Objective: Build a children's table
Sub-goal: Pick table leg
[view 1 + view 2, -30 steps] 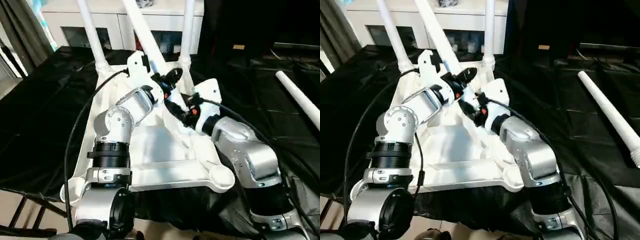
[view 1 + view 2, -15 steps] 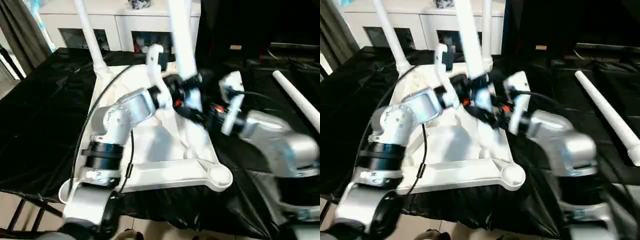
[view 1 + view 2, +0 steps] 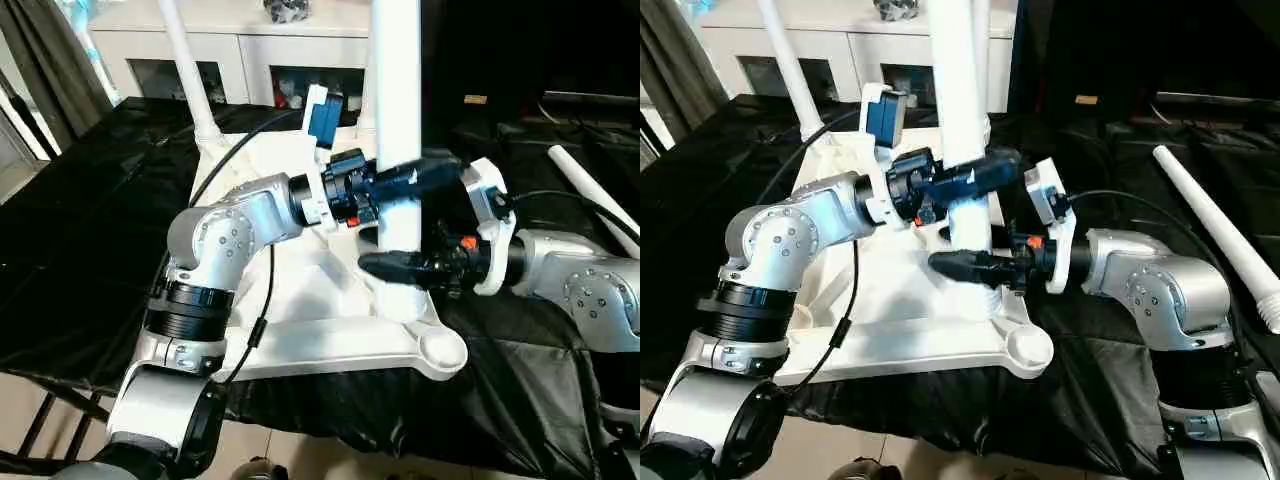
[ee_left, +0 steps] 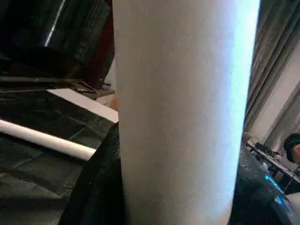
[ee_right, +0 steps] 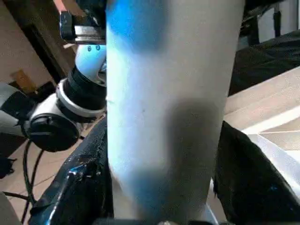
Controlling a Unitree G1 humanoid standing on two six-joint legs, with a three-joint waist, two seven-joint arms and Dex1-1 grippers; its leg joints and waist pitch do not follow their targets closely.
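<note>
The children's table lies upside down: its white tabletop (image 3: 300,335) rests ribbed side up on the black cover. Two white legs (image 3: 185,60) (image 3: 983,60) stand in its far corner sockets. A third leg (image 3: 398,80) stands upright over the near right part, just behind the open corner socket (image 3: 441,352). My left gripper (image 3: 400,180) is shut on this leg at mid height. Lower down, my right gripper (image 3: 395,268) is shut on it too. Both wrist views show the leg (image 4: 183,117) (image 5: 164,117) between black fingers (image 4: 96,192) (image 5: 82,187). A fourth leg (image 3: 590,190) lies loose at the right.
A white glass-door cabinet (image 3: 250,40) stands behind the black-covered work table (image 3: 80,200). Grey curtains (image 3: 45,60) hang at the far left. Dark furniture fills the back right. Black cables run along my left arm over the tabletop.
The held leg has swung from leaning back and left to upright, and moved right toward the near right corner. Both arms moved right with it. The camera barely shifted.
</note>
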